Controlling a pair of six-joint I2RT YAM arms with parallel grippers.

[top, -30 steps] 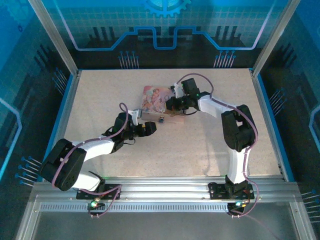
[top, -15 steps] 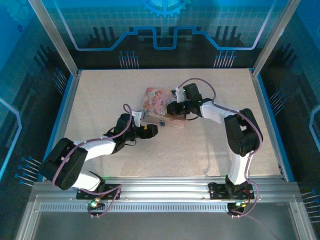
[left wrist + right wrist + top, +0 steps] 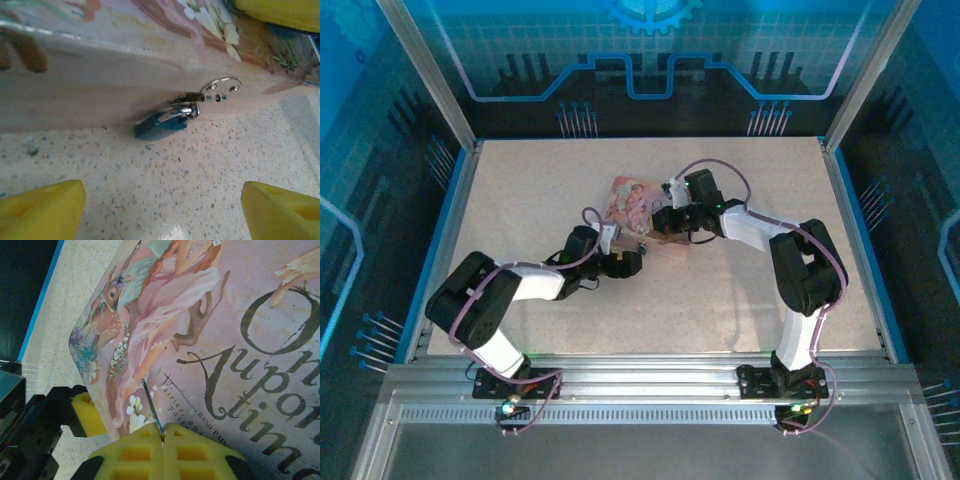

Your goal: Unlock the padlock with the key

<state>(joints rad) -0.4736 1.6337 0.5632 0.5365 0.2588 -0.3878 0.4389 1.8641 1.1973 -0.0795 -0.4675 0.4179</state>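
The padlock (image 3: 159, 126), tiny with a dark blue body and silvery shackle, hangs from the hasp on the front wall of the pink picture tin (image 3: 100, 85) and rests on the table. From above, the padlock (image 3: 642, 243) lies just ahead of my left gripper (image 3: 623, 262). In the left wrist view that left gripper (image 3: 162, 215) is open, its yellow fingers (image 3: 40, 210) wide apart, short of the lock. My right gripper (image 3: 163, 432) is shut on the key (image 3: 151, 405), whose thin blade sticks out over the tin's lid (image 3: 240, 340).
The speckled table (image 3: 720, 290) is walled by aluminium rails and blue panels. The right gripper (image 3: 665, 222) hovers over the tin's (image 3: 630, 203) near right corner, and its yellow finger (image 3: 280, 12) shows above the tin. The left gripper's finger (image 3: 87, 412) shows beside the tin.
My left arm has lowered its open gripper close to the padlock. The right gripper, still shut on the key, has shifted slightly over the tin.
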